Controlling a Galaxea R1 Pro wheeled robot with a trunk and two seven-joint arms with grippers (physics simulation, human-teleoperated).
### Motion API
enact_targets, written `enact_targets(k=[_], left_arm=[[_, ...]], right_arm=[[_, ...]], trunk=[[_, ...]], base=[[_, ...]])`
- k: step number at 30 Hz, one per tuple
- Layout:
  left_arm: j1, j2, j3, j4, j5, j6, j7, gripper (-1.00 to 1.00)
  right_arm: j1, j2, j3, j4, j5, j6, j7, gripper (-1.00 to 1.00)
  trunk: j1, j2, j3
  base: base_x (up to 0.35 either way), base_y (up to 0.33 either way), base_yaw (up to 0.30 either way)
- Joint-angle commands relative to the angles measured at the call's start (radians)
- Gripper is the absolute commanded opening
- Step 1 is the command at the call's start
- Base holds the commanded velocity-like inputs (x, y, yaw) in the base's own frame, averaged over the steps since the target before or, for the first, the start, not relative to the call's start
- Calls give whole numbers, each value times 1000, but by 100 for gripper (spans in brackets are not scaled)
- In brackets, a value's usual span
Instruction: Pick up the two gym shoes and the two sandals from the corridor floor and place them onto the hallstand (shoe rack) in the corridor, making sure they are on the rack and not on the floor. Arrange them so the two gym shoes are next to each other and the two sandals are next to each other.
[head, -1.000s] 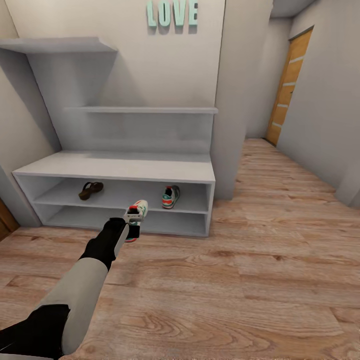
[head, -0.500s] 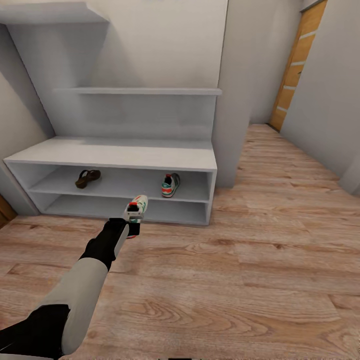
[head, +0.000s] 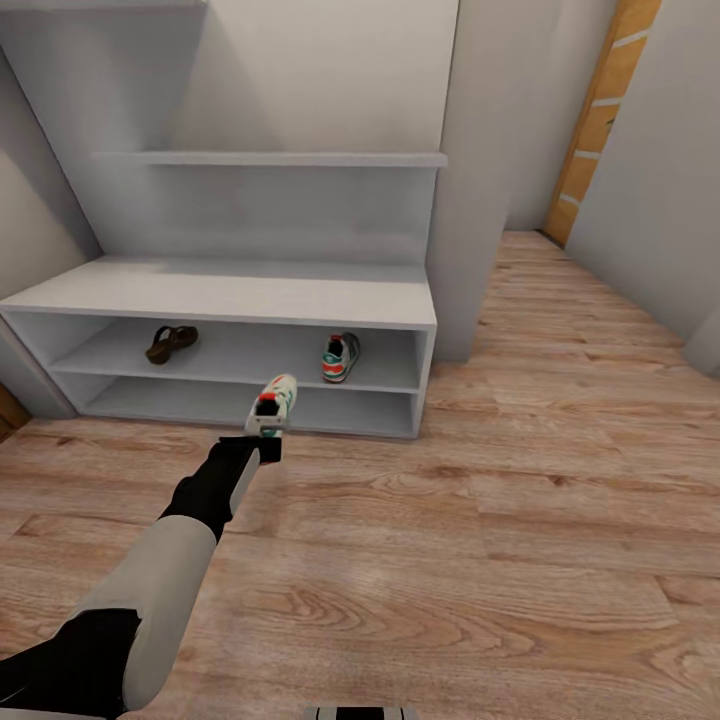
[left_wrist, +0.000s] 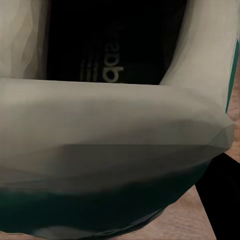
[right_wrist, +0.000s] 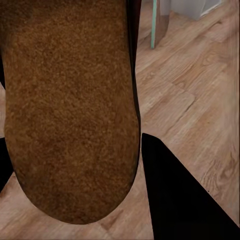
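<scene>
The left claw (head: 263, 437) is gripping a white gym shoe (head: 273, 404) by its heel and holding it out above the corridor floor (head: 520, 520), just in front of the hallstand (head: 240, 296), where the other gym shoe (head: 340, 358) and one sandal (head: 171, 343) are already sitting well apart on the upper open shelf. The right wrist view is looking onto the tan footbed of the second sandal (right_wrist: 70, 107), apparently carried by the right claw, though its fingers are hidden and I cannot tell its state. The placing step is seemingly under way, and the next move is calling for reaching the held shoe into that shelf beside its mate.
</scene>
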Motion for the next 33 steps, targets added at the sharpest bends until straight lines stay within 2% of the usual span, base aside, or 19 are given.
enact_targets(k=[1,4,9,13,19,23,33], left_arm=[[0,-1,3,-1,-8,2,-3,-100],[0,-1,1,-1,-9,-11,-3,-100],[1,-1,2,2,-7,-75,-3,-100],[1,-1,2,41,-8,-107,-2,-100],[1,-1,1,50,-7,-111,-2,-100],[1,-1,2,51,-7,-111,-2,-100],[1,0,2,51,-7,-111,-2,-100]], right_arm=[[-1,0,-1,-1,4,5,-1,-100],[-1,1,-2,-1,19,6,-1,-100],[-1,1,-2,-1,21,7,0,-100],[-1,1,-2,-1,21,7,0,-100],[-1,1,-1,-2,21,7,0,-100],[-1,1,-1,-2,22,7,0,-100],[0,1,-1,-1,22,6,0,-100]], trunk=[[0,0,-1],[0,0,-1],[0,0,-1],[0,0,-1],[0,0,-1],[0,0,-1],[0,0,-1]], base=[[0,0,0],[0,0,0],[0,0,0],[56,8,0],[236,74,-60],[32,7,-164],[2,0,-13]])
